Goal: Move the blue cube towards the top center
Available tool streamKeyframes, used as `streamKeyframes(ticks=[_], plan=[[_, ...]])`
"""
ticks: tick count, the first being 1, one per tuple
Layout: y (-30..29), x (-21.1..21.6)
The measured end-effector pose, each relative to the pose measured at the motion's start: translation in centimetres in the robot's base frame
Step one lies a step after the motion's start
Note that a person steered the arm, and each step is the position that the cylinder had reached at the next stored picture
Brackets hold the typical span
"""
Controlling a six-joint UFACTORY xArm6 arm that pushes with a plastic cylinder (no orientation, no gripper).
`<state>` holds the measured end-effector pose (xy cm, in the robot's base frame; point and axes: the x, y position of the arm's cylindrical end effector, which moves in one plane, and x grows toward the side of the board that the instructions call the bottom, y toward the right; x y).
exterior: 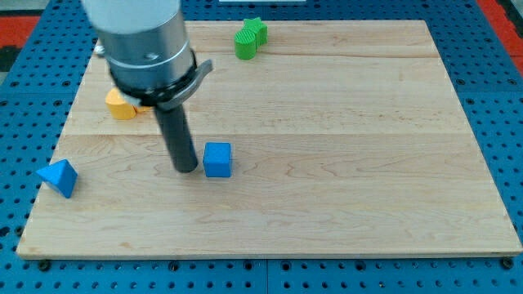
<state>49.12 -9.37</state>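
A dark rod stands on the pale wooden tabletop (pixel 343 122) with my tip (pixel 185 170) planted just to the view's left of the blue cube (pixel 217 159), a thin gap apparently showing between them. The tool here is a plain rod with no jaws, so it opens on nothing and holds nothing; it can only shove. The blue cube sits left of the board's middle and a little below it, well short of the top centre where it is meant to go. A blue triangular block (pixel 58 176) lies near the left edge, an orange block (pixel 122 104) is partly hidden behind the arm's grey housing, and a green block (pixel 250 37) rests near the top edge, close to the centre. By the look of it the approach is the step in hand: the tip has reached the cube but is on its side, not beneath it. A push from here would likely send the cube toward the view's right. The next move probably calls for bringing the tip round to the cube's lower left, then driving up and slightly right, stopping short of the green block.
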Motion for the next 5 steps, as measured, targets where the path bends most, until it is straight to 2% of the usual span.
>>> streamKeyframes(ticks=[1,2,3,5], plan=[[3.6,0.1],[4.8,3.3],[8.0,3.5],[9.5,-5.0]])
